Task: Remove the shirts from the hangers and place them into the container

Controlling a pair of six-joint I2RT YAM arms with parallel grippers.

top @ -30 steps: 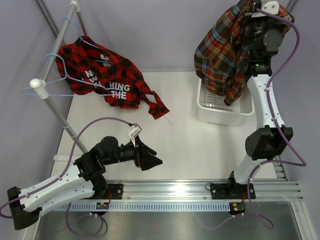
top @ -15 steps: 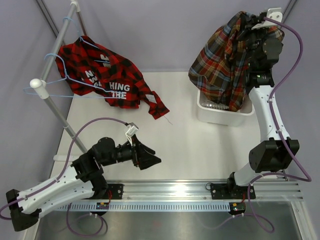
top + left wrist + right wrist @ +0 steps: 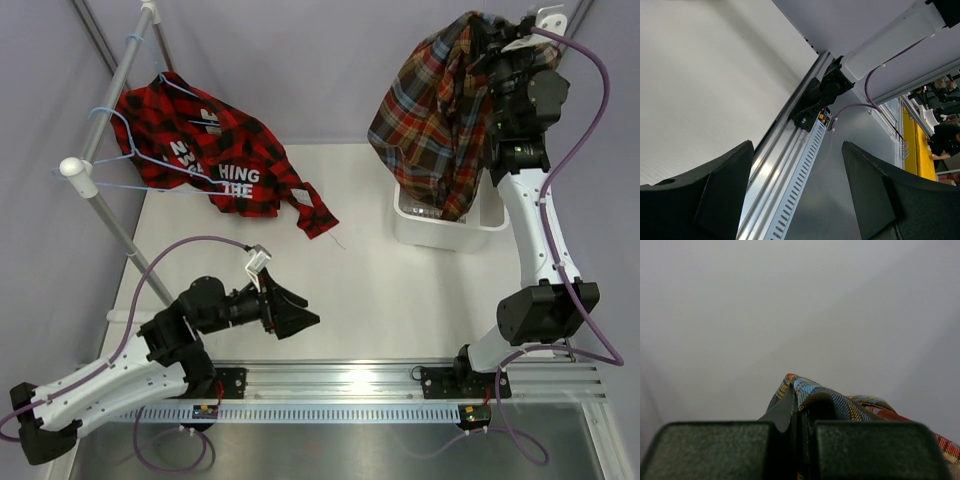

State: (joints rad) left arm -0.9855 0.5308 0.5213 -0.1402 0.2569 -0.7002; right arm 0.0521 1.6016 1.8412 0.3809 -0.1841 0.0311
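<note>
White link shells and black joint housings are noted on the left arm (image 3: 110, 378) and right arm (image 3: 535, 235), both bolted to a slotted aluminium rail (image 3: 340, 378). A purple cable (image 3: 205, 238) is run along each from the rail; black wedge-shaped fingers (image 3: 705, 200) are fitted at the far ends.

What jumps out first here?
A multicolour plaid shirt dangles high at the back right, pinched in the right claw above a white basket. At the back left, a red-and-black shirt with white lettering hangs from a rack, while the left claw sits open near the front.
</note>
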